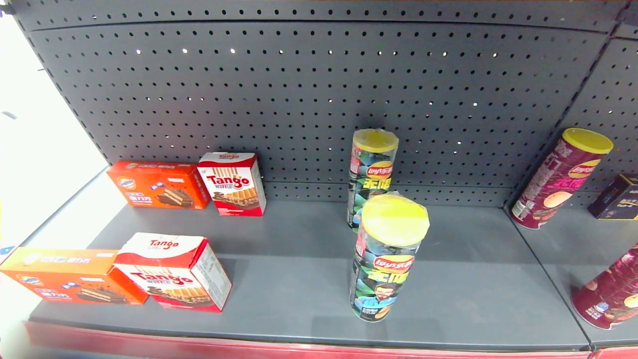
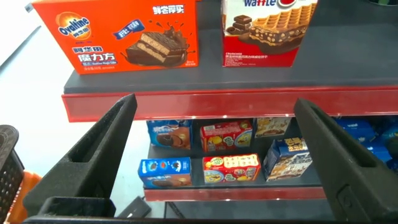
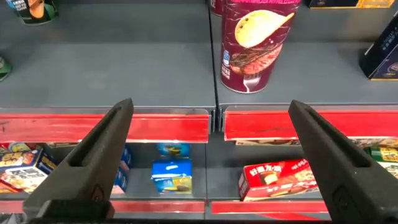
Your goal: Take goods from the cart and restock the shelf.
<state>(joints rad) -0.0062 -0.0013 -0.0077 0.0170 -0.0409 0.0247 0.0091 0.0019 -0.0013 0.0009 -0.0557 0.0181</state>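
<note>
Judging from both tools hanging empty before the shelf (image 1: pixel 299 279), likely between placements, with the next fetch from the cart due.

Beginning at the left gripper (image 2: pixel 214 101): spread wide, clasping nothing, hanging below and in front of the red rail (image 2: pixel 373 102). Just beside its outer finger, a strip of black mesh basket (image 2: pixel 7 162), possibly the cart. Turn there first, and come down over a box squarely so both fingers meet flat faces, not corners.

Above and beyond that gripper, on the shelf's front edge: an orange box (image 2: pixel 118 34) and a red-and-white wafer box (image 2: pixel 267 31), side by side and close to touching. Set any matching box behind these or beside them, face forward, without nudging the front row off the lip.

Further right, between the two tools: two yellow-lidded chip cans, front can (image 1: pixel 386 259) and rear can (image 1: pixel 371 174), upright in one file. Tall and narrow, so probably easy to topple; keep an arm's sweep high over them.

Then the right gripper (image 3: pixel 210 104): likewise wide open and empty, below the rail. Up and ahead of it, a maroon can (image 3: pixel 252 43) upright near the edge, a dark box (image 3: pixel 379 53) off to its outer side. Leave both undisturbed when carrying stock in.
</note>
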